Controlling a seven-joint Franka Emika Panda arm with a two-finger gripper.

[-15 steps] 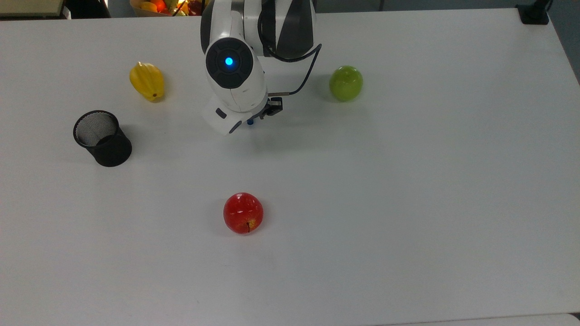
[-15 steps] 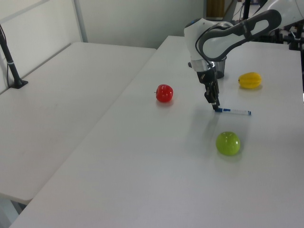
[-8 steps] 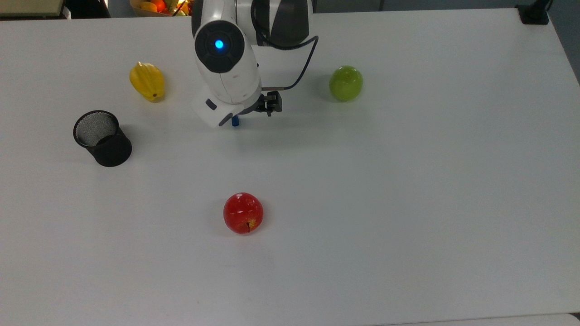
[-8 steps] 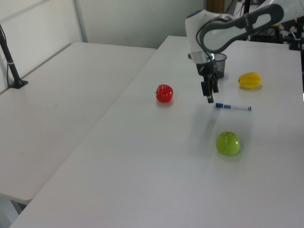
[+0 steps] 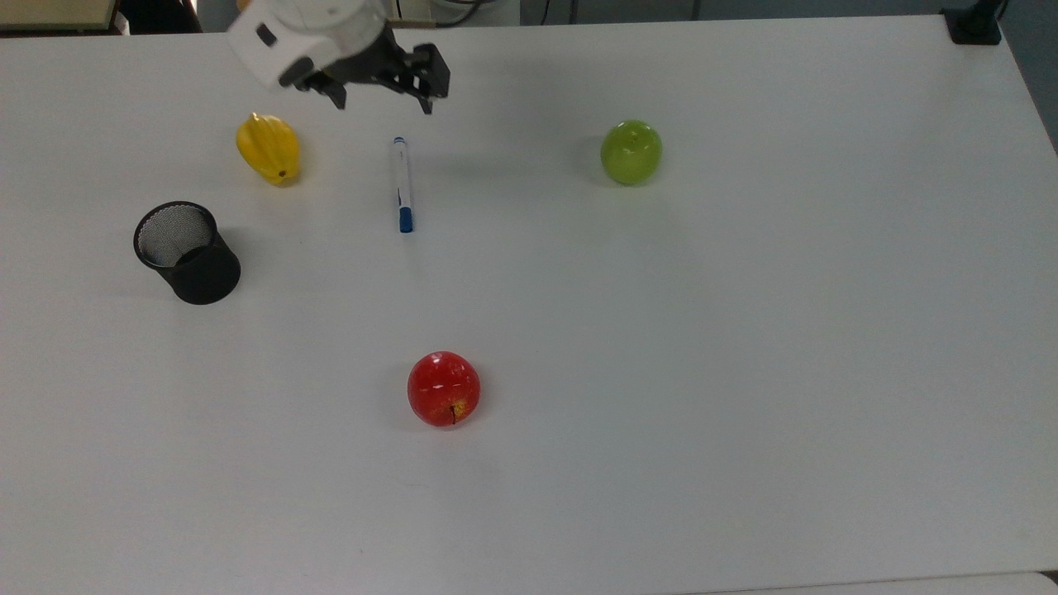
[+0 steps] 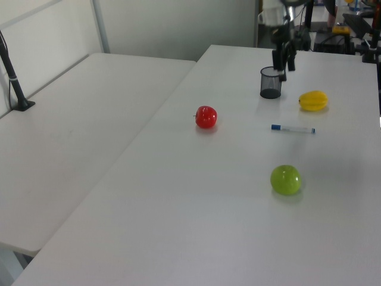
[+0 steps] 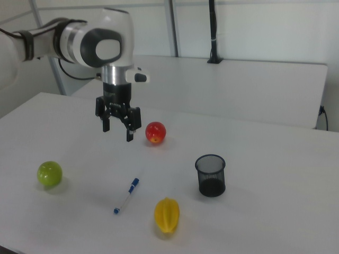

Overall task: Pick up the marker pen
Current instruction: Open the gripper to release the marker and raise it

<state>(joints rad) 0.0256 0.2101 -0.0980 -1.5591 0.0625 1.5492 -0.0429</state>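
With jaws spread and empty, the gripper [image 7: 117, 128] is held pointing down, raised above the white table [image 5: 744, 372], on which, across the top view from left, a black mesh cup [image 5: 187, 252], yellow starfruit [image 5: 268, 148], marker pen [image 5: 402, 184], red apple [image 5: 444, 388] and green apple [image 5: 631, 151] are seen lying well apart.

The arm reaches in from ten o'clock in the right view; its gripper [image 7: 117, 127] points down, fingers wide apart, holding nothing.

A second white table [image 6: 71, 119] stands beside the main white table [image 5: 744, 372], with a black post [image 7: 212, 32] clamped at its far edge before pale wall panels [image 6: 172, 24].
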